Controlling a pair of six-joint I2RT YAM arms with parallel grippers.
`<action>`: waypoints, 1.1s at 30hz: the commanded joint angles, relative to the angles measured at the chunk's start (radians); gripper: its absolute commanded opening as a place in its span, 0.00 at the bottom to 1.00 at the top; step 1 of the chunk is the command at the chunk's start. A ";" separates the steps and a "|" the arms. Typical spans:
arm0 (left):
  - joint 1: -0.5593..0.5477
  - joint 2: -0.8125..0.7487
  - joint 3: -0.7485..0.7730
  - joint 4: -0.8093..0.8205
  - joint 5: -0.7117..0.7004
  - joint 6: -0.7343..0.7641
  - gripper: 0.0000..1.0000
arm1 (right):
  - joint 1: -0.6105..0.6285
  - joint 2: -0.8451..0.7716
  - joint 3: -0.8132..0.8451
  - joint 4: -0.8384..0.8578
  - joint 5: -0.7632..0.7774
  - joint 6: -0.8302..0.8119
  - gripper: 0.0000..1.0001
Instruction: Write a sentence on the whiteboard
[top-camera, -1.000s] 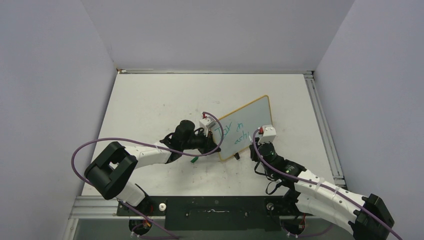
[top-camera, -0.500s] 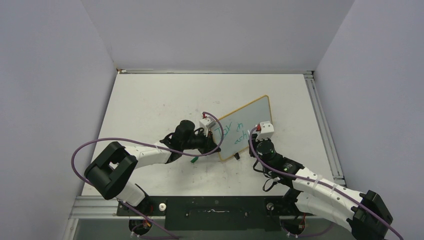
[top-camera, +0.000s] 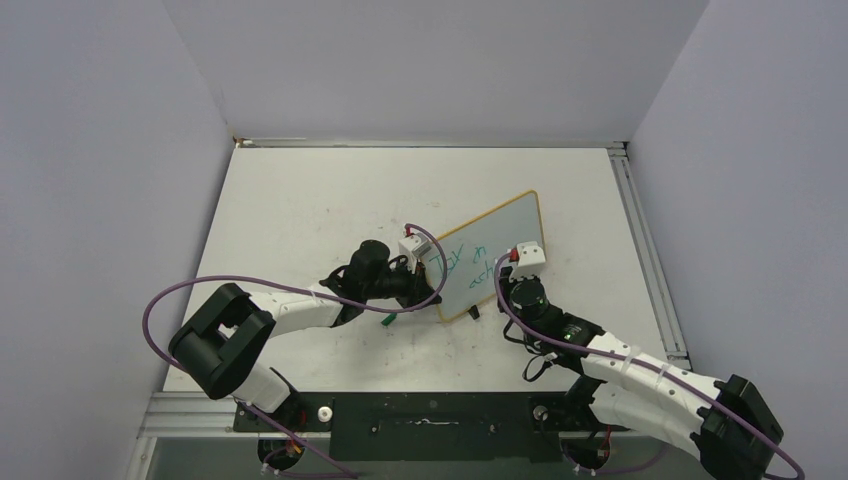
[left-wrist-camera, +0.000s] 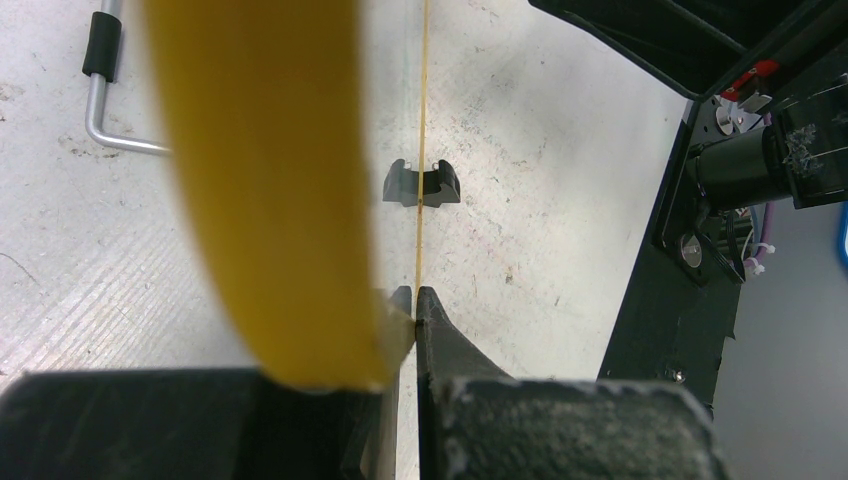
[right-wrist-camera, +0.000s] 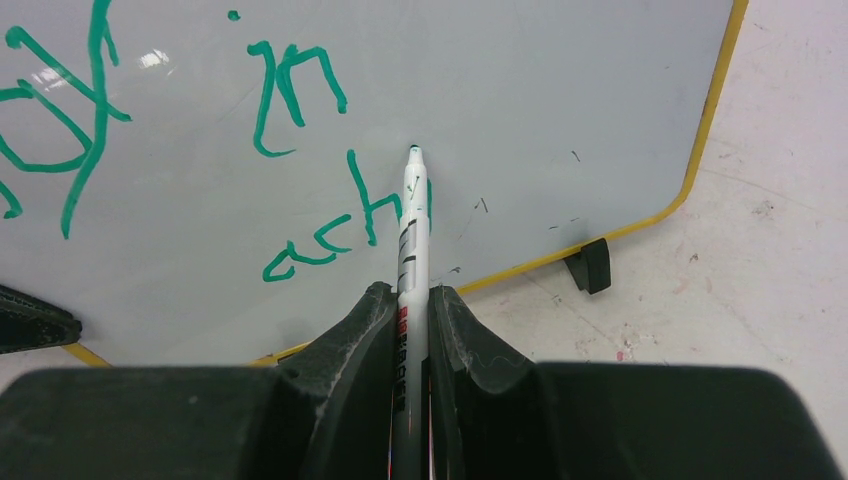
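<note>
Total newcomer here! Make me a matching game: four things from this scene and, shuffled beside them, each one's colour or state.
Things:
1. left pincer
2. right pincer
3. writing
4. board foot

Colours or states:
A. teal-green
B. shut on the marker
C. black, standing on the table
D. shut on the whiteboard edge

Pairs: 1-D, 2-B, 3-A, 4-C.
</note>
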 joint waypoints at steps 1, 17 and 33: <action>-0.014 -0.006 0.025 -0.027 0.029 0.004 0.00 | -0.006 -0.001 0.031 0.055 0.020 -0.005 0.05; -0.014 -0.003 0.028 -0.026 0.031 0.005 0.00 | -0.018 -0.034 0.024 -0.059 0.031 0.084 0.05; -0.014 -0.006 0.021 -0.026 0.027 0.003 0.00 | -0.061 0.036 0.020 0.005 -0.030 0.062 0.05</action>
